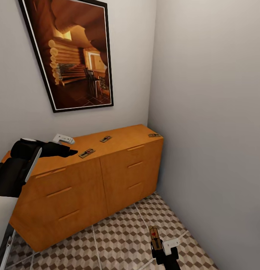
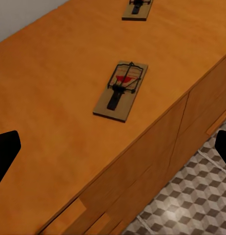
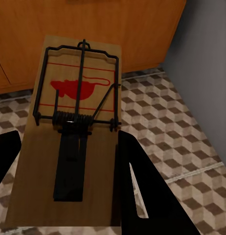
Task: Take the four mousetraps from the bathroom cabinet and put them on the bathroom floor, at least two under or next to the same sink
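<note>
The cabinet (image 1: 92, 176) is orange-brown wood with a smooth, satin finish and faint grain; its bar handles are the same wood. The mousetrap (image 3: 74, 142) in the right gripper (image 1: 161, 249) is a pale tan wooden board, matt, carrying dark metal wire, a coiled spring and a printed red mark. The mousetraps on the cabinet top (image 2: 121, 90) look alike. Both grippers are matt black. The bathroom floor (image 1: 118, 240) below the cabinet is smooth tile with pale grout. The walls are flat matt grey.

three mousetraps (image 1: 87, 153) on cabinet (image 1: 118, 176) top
</note>
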You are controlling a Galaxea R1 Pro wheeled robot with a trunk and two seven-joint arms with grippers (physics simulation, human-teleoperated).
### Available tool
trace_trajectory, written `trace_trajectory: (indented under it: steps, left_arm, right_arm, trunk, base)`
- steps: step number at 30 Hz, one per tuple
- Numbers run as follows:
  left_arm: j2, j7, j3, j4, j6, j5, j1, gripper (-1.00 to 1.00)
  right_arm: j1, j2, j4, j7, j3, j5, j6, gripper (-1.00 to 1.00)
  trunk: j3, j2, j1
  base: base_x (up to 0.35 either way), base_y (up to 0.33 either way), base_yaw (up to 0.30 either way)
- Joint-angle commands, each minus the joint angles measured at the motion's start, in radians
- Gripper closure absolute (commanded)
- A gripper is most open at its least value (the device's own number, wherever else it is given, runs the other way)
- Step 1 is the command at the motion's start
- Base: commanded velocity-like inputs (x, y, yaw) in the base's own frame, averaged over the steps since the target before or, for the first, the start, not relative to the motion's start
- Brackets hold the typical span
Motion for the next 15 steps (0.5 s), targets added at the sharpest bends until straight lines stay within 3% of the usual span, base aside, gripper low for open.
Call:
trace_trajectory:
  steps: [1, 9, 15]
  left_arm:
    - [0.001, -0.009, -0.001, 0.000, 0.002, -0.010, -0.001, -1.00]
    - [0.001, -0.009, -0.002, 0.007, 0.002, -0.010, -0.001, -1.00]
    - [0.001, -0.009, -0.010, 0.009, 0.002, -0.010, -0.001, -1.00]
  right_arm:
    - [-0.001, 0.000, 0.001, -0.010, 0.003, 0.008, -0.001, 1.00]
    - [-0.001, 0.000, 0.001, -0.010, 0.003, 0.008, -0.001, 1.00]
    - [-0.001, 0.000, 0.001, -0.010, 0.003, 0.008, -0.001, 1.00]
  trunk:
    - [-0.001, -0.001, 0.000]
    - [-0.001, -0.001, 0.000]
    - [-0.001, -0.001, 0.000]
  base:
    - [0.000, 0.000, 0.000]
    - [0.003, 0.000, 0.000]
    - [0.122, 0.000, 0.000]
